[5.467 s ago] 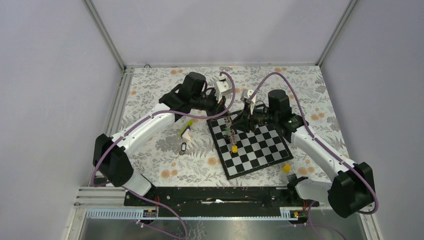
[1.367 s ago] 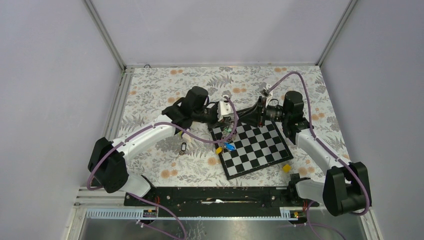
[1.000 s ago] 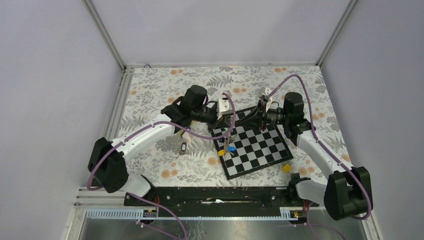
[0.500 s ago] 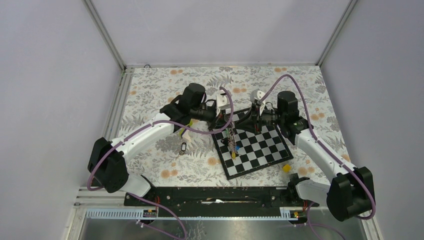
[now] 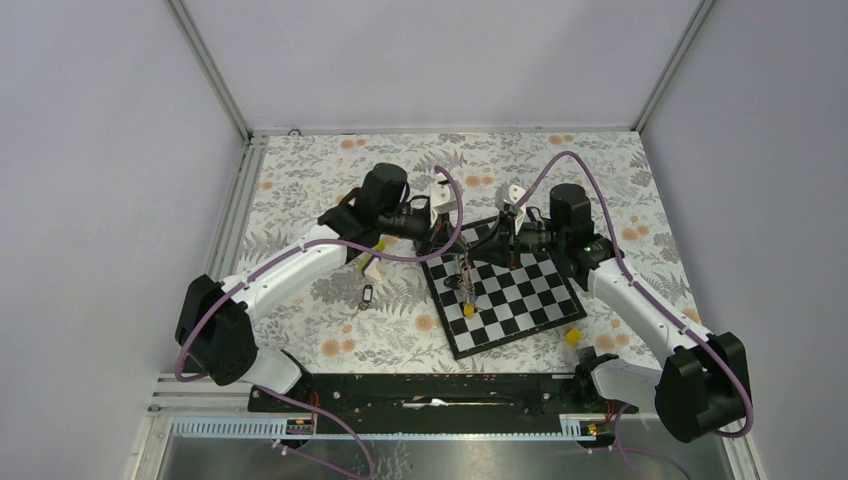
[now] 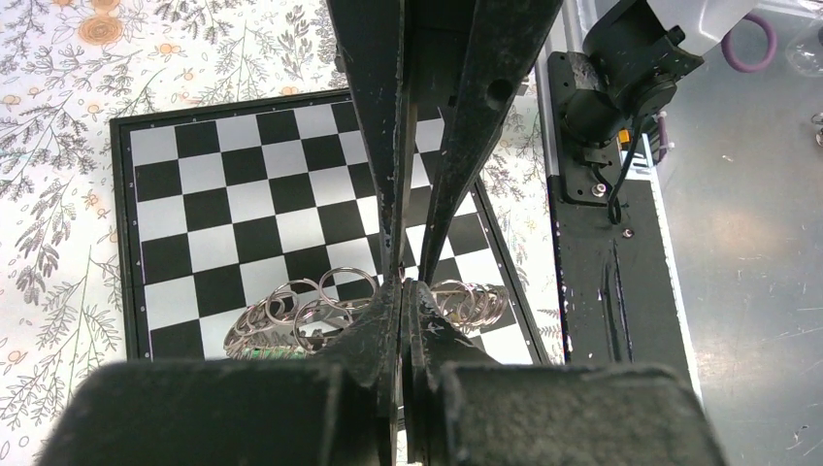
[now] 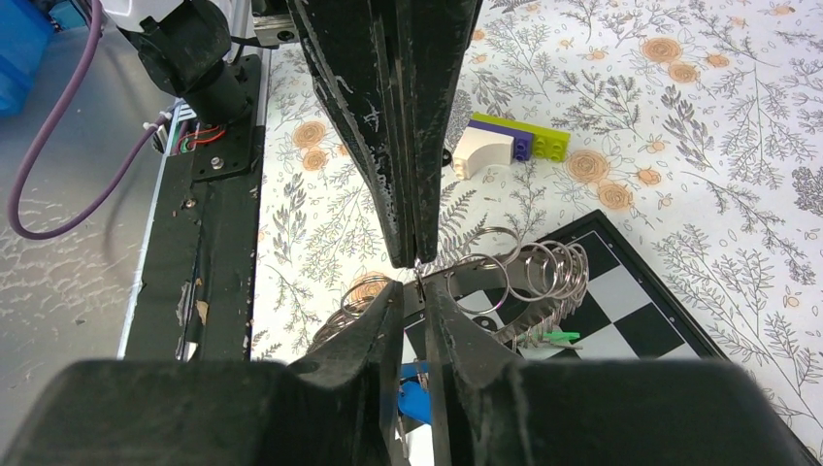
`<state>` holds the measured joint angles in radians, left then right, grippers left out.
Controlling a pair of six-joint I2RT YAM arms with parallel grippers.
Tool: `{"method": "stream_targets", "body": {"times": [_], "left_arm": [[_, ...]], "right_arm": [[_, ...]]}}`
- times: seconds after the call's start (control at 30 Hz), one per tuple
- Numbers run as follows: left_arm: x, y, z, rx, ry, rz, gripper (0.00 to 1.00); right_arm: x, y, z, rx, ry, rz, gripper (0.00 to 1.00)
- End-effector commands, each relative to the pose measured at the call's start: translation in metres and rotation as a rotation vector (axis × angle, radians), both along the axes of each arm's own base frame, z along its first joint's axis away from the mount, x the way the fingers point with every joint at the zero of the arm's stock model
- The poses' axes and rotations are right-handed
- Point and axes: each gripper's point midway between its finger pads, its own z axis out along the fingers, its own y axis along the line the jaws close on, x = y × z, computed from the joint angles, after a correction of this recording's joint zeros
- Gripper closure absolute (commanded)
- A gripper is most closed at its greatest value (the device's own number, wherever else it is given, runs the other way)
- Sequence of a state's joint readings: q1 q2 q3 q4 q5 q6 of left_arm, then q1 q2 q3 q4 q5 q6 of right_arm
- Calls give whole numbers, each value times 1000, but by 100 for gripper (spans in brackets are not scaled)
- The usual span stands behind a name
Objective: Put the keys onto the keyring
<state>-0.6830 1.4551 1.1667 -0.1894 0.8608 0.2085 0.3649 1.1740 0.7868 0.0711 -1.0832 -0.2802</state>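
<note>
Looking from above, you are holding the keyring (image 5: 458,262) in the air over the chessboard (image 5: 520,300), between the left claw (image 5: 440,235) and the right claw (image 5: 497,238). Some keys (image 5: 467,303) are dangling under it, while a black key (image 5: 367,296) is lying well apart on the counter (image 5: 300,180), not yet threaded.

Turning to the left wrist, that claw is clamping shut on the ring's coils.

Moving to the right wrist, its claw is standing narrowed around a thin loop of wire, and you cannot tell whether it is truly pinching. A blue key (image 7: 415,400) is hanging just below.

Pulling the claws apart now is risking the wire slipping free and the coil snapping closed, or the hung keys sliding off.
</note>
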Motion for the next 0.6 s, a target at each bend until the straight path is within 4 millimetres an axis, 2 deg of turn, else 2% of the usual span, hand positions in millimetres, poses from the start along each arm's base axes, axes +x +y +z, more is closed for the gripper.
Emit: {"method": "stream_targets", "body": {"times": [0.0, 0.27, 0.4, 0.43, 0.57], "left_arm": [[3, -7, 26, -91, -61, -34, 100], [4, -6, 22, -95, -48, -31, 100], [10, -3, 18, -90, -51, -8, 100], [12, -2, 18, -88, -58, 2, 97], [23, 1, 17, -69, -120, 39, 70]], "right_arm": [[2, 7, 22, 29, -66, 23, 80], [1, 8, 27, 30, -81, 21, 100], [3, 4, 30, -10, -92, 5, 100], [4, 1, 30, -38, -106, -3, 100], [6, -5, 26, -173, -124, -41, 100]]}}
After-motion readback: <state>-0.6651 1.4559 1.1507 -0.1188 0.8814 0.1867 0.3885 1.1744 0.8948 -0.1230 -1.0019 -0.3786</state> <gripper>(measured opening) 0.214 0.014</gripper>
